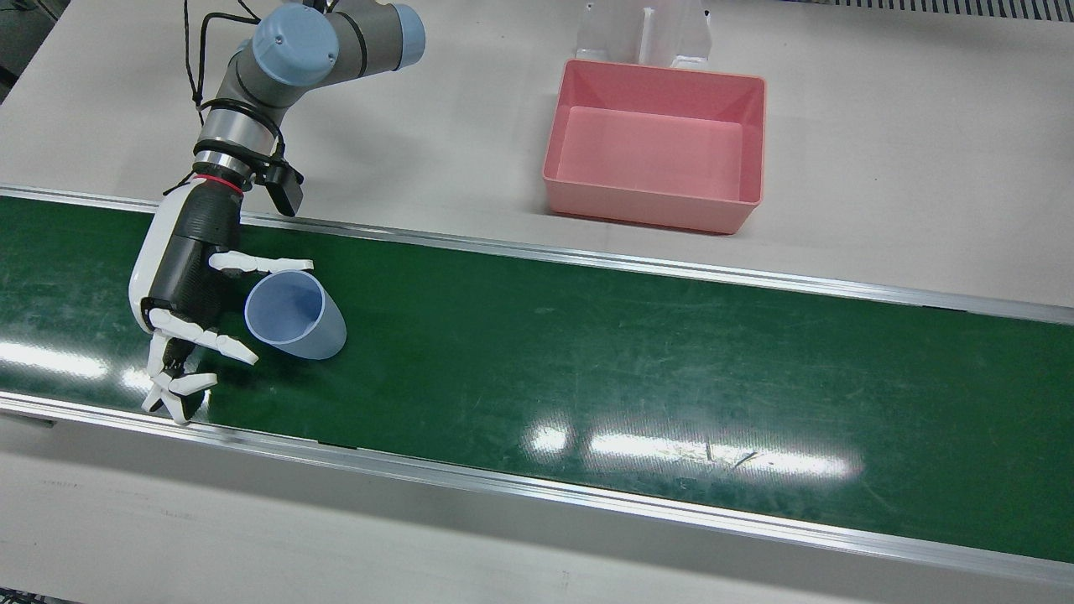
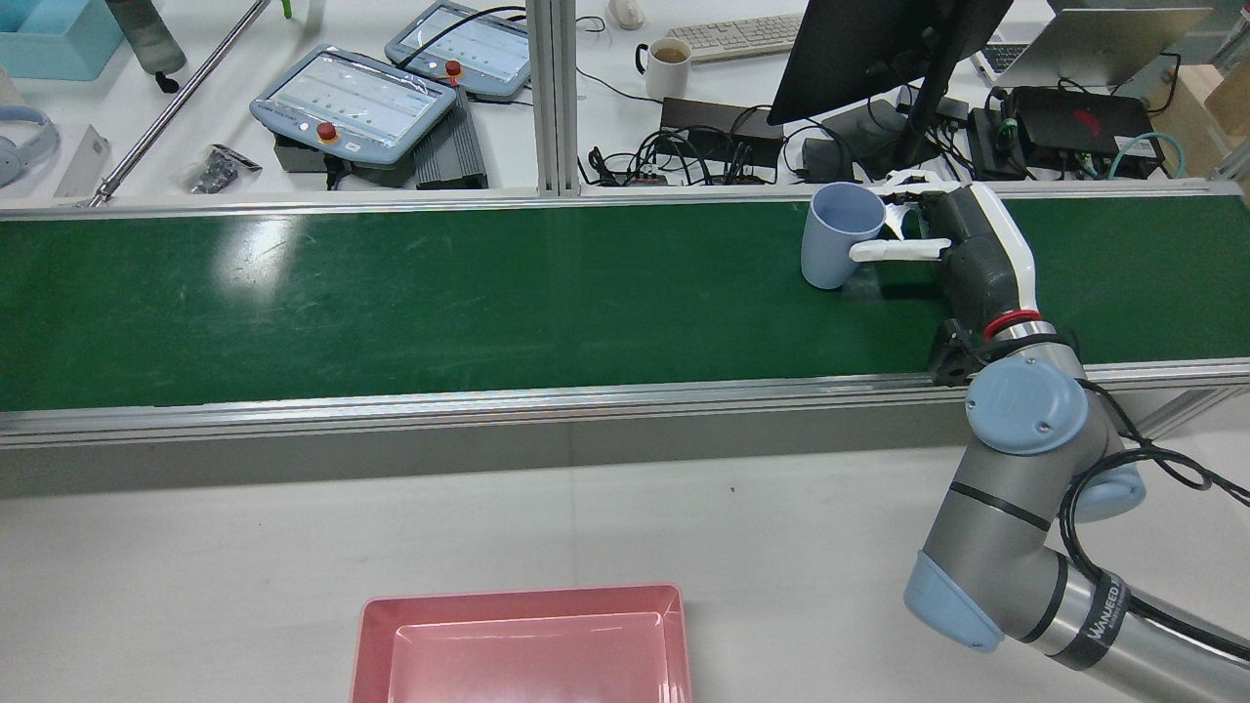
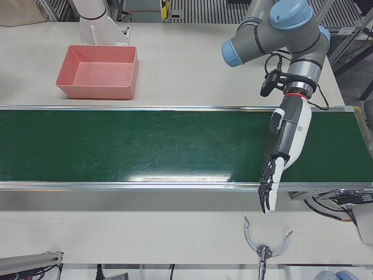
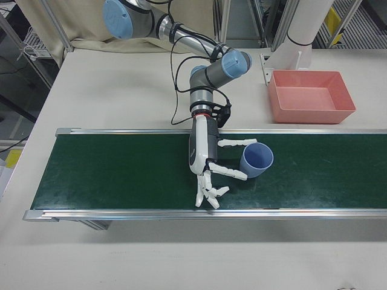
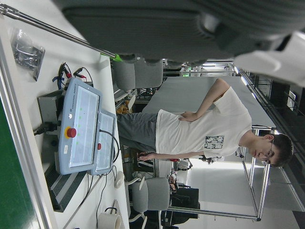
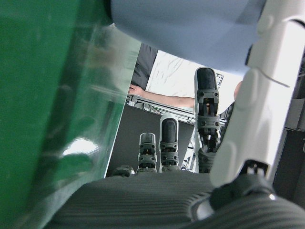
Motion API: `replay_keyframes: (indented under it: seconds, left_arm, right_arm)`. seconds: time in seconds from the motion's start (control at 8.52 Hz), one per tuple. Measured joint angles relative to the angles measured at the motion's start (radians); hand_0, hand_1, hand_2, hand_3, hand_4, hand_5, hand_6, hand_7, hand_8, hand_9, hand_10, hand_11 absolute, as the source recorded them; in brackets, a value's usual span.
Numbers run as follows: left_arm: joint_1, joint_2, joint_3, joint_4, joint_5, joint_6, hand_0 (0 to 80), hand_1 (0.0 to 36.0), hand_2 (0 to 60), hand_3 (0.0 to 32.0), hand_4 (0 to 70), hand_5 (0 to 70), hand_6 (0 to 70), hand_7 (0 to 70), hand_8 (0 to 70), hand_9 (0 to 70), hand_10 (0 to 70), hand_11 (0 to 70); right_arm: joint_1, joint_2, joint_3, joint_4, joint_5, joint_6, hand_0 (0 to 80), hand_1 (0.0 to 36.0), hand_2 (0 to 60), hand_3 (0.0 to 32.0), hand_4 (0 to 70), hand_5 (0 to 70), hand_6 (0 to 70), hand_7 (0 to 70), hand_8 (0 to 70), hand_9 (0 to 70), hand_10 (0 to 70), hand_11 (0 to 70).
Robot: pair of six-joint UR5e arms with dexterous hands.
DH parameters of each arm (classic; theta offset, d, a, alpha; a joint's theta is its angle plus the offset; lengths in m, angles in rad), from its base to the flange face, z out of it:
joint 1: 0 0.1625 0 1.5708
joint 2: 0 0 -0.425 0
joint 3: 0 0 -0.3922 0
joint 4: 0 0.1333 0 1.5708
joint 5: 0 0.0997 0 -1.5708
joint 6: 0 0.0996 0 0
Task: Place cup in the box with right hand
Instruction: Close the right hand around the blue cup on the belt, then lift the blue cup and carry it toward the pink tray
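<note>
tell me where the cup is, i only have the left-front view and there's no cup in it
Observer: The blue cup stands on the green belt, on the right arm's half, outside your frame.
Operator: does the right hand have it
Observer: Not yet. The right hand lies on the belt beside the cup, with spread fingers reaching along both sides of it and not closed on it.
Operator: anything inside the cup
Observer: No, the front view looks into its mouth and it is empty.
</note>
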State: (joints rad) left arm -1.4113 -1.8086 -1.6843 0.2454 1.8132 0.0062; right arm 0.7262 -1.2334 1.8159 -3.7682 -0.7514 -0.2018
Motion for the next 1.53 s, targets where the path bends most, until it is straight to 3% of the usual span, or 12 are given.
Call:
replay_keyframes:
  seconds: [0.35, 0.59, 0.7, 0.82, 0.94, 1.06, 1.17, 1.29, 1.53]
  left_arm:
    - [0.0, 0.0, 0.0, 0.0, -0.001, 0.0, 0.0, 0.0, 0.0, 0.0, 0.0, 0.0, 0.0, 0.0, 0.0, 0.0, 0.0, 0.0]
    - [0.0, 0.0, 0.0, 0.0, 0.0, 0.0, 0.0, 0.0, 0.0, 0.0, 0.0, 0.0, 0.0, 0.0, 0.0, 0.0, 0.0, 0.0]
    - [0.0, 0.0, 0.0, 0.0, 0.0, 0.0, 0.0, 0.0, 0.0, 0.0, 0.0, 0.0, 0.0, 0.0, 0.0, 0.0, 0.0, 0.0]
    - [0.0, 0.0, 0.0, 0.0, 0.0, 0.0, 0.0, 0.0, 0.0, 0.0, 0.0, 0.0, 0.0, 0.0, 0.0, 0.0, 0.0, 0.0]
    - [0.0, 0.0, 0.0, 0.0, 0.0, 0.0, 0.0, 0.0, 0.0, 0.0, 0.0, 0.0, 0.0, 0.0, 0.0, 0.0, 0.0, 0.0]
    - [0.0, 0.0, 0.0, 0.0, 0.0, 0.0, 0.0, 0.0, 0.0, 0.0, 0.0, 0.0, 0.0, 0.0, 0.0, 0.0, 0.0, 0.0]
    - [0.0, 0.0, 0.0, 0.0, 0.0, 0.0, 0.0, 0.0, 0.0, 0.0, 0.0, 0.0, 0.0, 0.0, 0.0, 0.0, 0.0, 0.0]
    - [0.0, 0.0, 0.0, 0.0, 0.0, 0.0, 0.0, 0.0, 0.0, 0.0, 0.0, 0.0, 0.0, 0.0, 0.0, 0.0, 0.0, 0.0]
    - [0.0, 0.0, 0.0, 0.0, -0.001, 0.0, 0.0, 0.0, 0.0, 0.0, 0.0, 0.0, 0.0, 0.0, 0.0, 0.0, 0.0, 0.0]
  right_arm:
    - [0.002, 0.0, 0.008, -0.006, 0.0, -0.001, 57.2, 9.1, 0.0, 0.0, 51.3, 3.4, 10.9, 58.2, 7.3, 20.9, 0.0, 0.0]
    - [0.004, 0.0, 0.012, -0.009, 0.0, -0.001, 56.9, 9.4, 0.0, 0.4, 41.3, 3.8, 10.4, 57.7, 8.0, 21.9, 0.0, 0.0]
    - [0.005, 0.0, 0.014, -0.014, 0.0, -0.001, 56.8, 9.3, 0.0, 0.0, 42.9, 3.9, 11.7, 63.5, 9.1, 24.3, 0.0, 0.0]
    - [0.008, 0.0, 0.019, -0.019, 0.0, -0.001, 59.9, 11.3, 0.0, 0.0, 55.8, 4.5, 16.0, 70.0, 12.3, 30.8, 0.0, 0.0]
    - [0.014, -0.001, 0.03, -0.031, 0.0, -0.005, 79.7, 21.5, 0.0, 0.0, 69.2, 8.1, 25.1, 70.0, 19.7, 41.7, 1.2, 3.6]
    - [0.024, -0.001, 0.054, -0.057, 0.001, -0.012, 80.0, 34.6, 8.3, 0.0, 70.0, 13.4, 34.4, 70.0, 30.6, 52.0, 8.9, 16.1]
    - [0.032, -0.001, 0.071, -0.077, 0.001, -0.017, 80.0, 36.0, 50.4, 0.0, 70.0, 17.6, 37.4, 70.0, 39.3, 61.3, 15.9, 27.0]
    - [0.037, -0.002, 0.086, -0.092, 0.001, -0.019, 80.0, 36.0, 60.0, 0.0, 70.0, 18.7, 38.9, 70.0, 44.4, 68.0, 21.3, 34.9]
    - [0.041, -0.006, 0.119, -0.119, 0.001, -0.021, 80.0, 36.0, 60.0, 0.0, 70.0, 19.5, 39.4, 70.0, 45.4, 69.2, 24.0, 39.0]
